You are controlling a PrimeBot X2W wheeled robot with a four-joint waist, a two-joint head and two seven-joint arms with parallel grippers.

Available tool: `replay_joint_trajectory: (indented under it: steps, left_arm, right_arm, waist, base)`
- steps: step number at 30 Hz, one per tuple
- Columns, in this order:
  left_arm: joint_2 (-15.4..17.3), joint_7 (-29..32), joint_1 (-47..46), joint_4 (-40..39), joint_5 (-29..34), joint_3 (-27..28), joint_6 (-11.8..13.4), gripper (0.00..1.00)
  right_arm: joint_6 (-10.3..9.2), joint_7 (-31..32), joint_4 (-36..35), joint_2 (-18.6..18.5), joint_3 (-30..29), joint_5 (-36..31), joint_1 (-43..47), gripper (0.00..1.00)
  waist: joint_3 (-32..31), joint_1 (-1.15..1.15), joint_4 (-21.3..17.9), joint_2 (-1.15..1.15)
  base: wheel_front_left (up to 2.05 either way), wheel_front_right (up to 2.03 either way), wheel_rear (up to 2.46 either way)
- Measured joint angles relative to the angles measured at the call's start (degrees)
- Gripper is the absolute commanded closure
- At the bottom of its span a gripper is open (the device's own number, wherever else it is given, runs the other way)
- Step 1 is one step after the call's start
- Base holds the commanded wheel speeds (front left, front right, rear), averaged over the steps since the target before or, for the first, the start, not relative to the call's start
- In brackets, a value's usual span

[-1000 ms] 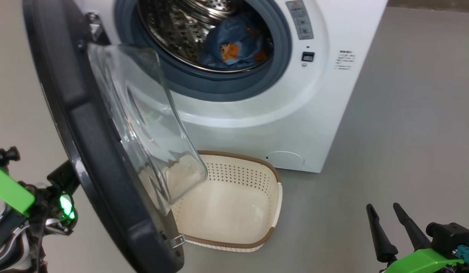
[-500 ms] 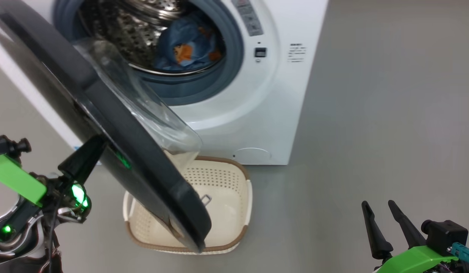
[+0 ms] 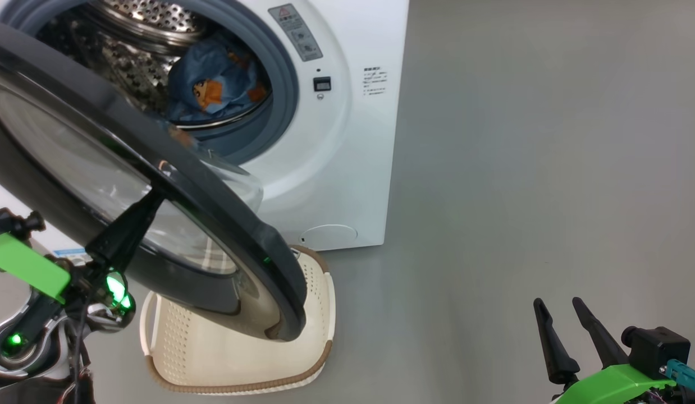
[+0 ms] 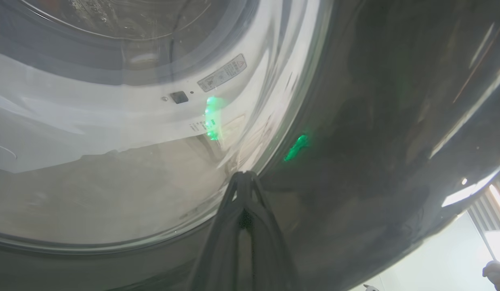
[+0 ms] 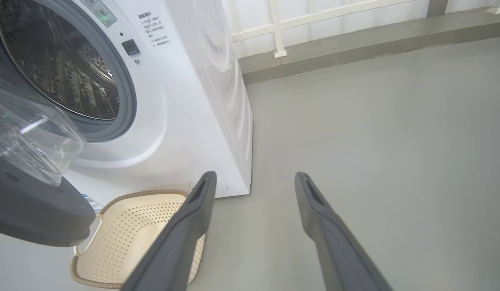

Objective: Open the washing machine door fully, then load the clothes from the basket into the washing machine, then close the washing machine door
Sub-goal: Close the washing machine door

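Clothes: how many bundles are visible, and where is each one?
1. The clothes lie inside the drum of the washing machine. The visible part of the basket holds none, but the washing machine door hides part of it, so more may be hidden.

1. I count one big white boxy front-loading washing machine, with one perforated steel drum and one grey-blue rubber gasket.
2. One large round door, with a glossy black rim around a clear glass bowl.
3. One small cream-white perforated plastic basket with a brown woven-look rim.
4. One light blue fabric bundle of clothes, printed with orange-brown cartoon figures.
5. Two claws, the left claw and the right claw, each with two long dark fingers.
6. On the machine's front, one grey warning sticker and one small black square.
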Motion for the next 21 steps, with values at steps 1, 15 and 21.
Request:
replay_joint_trajectory:
  steps: [1,15,21]
  left_arm:
    - [0.11,-0.01,0.01,0.11,0.12,0.13,0.00,1.00]
    - [1.81,-9.64,5.86,-8.48,9.36,0.23,-1.02,0.17]
    - [7.22,-30.71,14.79,-15.28,27.86,-8.00,-1.03,0.00]
  right_arm:
    - [0.00,0.00,0.02,0.01,-0.03,0.01,0.00,0.00]
    - [0.00,-0.23,-0.32,0.41,-2.59,-0.04,1.94,0.00]
    - [0.00,-0.21,-1.00,0.64,-3.13,-0.05,2.04,0.00]
  waist:
    - [-0.11,0.00,-0.26,0.00]
    - [-2.14,0.00,0.95,0.00]
    - [-2.80,0.00,1.90,0.00]
  base:
    - [0.00,0.00,0.00]
    - [0.00,0.00,0.00]
    - [0.00,0.00,0.00]
